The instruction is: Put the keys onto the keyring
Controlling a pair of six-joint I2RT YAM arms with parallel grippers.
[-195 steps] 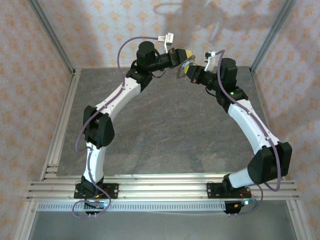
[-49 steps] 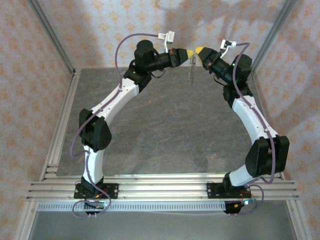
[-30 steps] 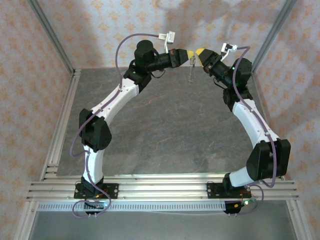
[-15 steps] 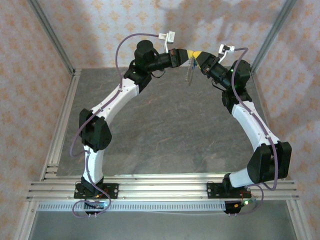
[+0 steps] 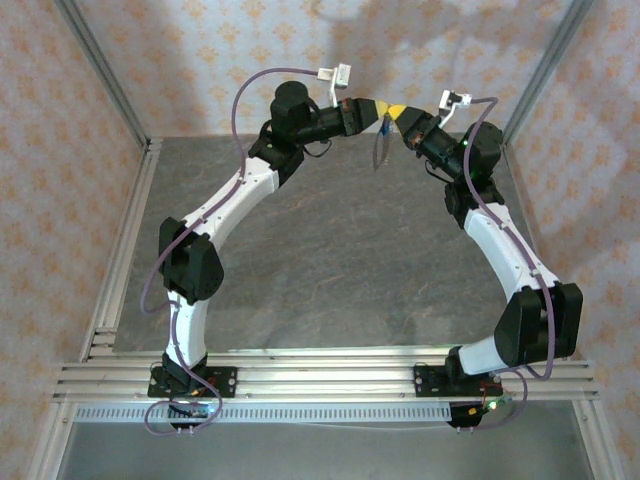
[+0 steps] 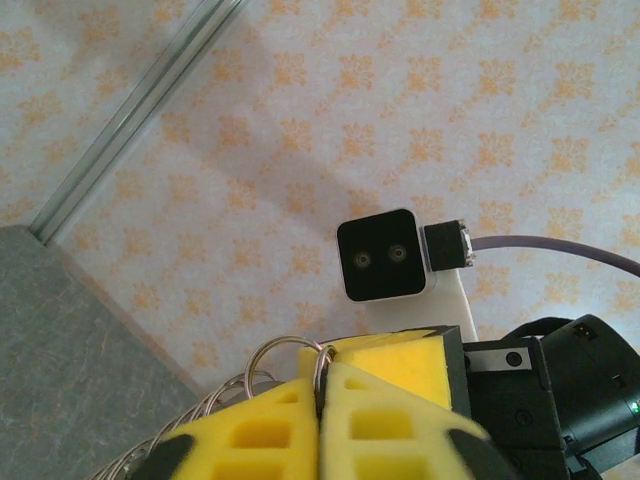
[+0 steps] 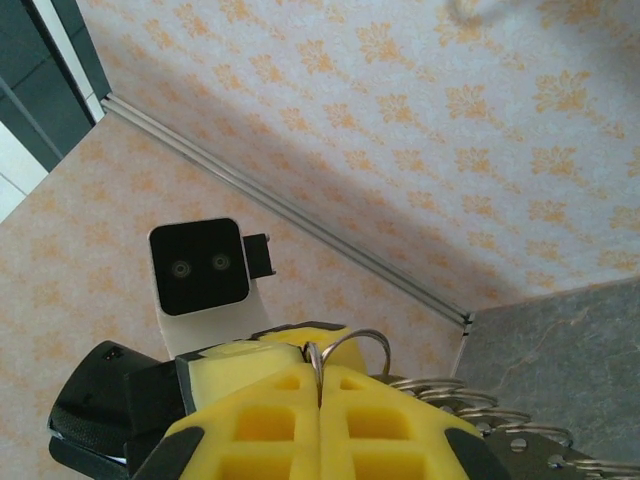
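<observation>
On my left gripper (image 6: pixel 320 392) the yellow foam jaws are pressed together, with the thin wire of the pale metal keyring (image 6: pixel 283 343) pinched in the seam. The right gripper (image 7: pixel 320 395) looks the same: its jaws are clenched on that loop from the opposite side, tips just beside the left's. A coiled string of small rings (image 7: pixel 470 400) trails off the loop.

In the top view the keyring hangs in the air between both tips, over the far edge of the grey stone-look tabletop (image 5: pixel 330 260), close to the patterned back wall (image 5: pixel 200 60). There's a tiny blue fleck (image 5: pixel 384 127) under the tips. I take it for the blue-headed key, but it's too small to be sure.

My read is that the ring is light, stiff, springy, slick wire, and the dangling part will swing. I'd pinch the plain wire close to the split. I'd take the key by its plastic head, not the shaft.
</observation>
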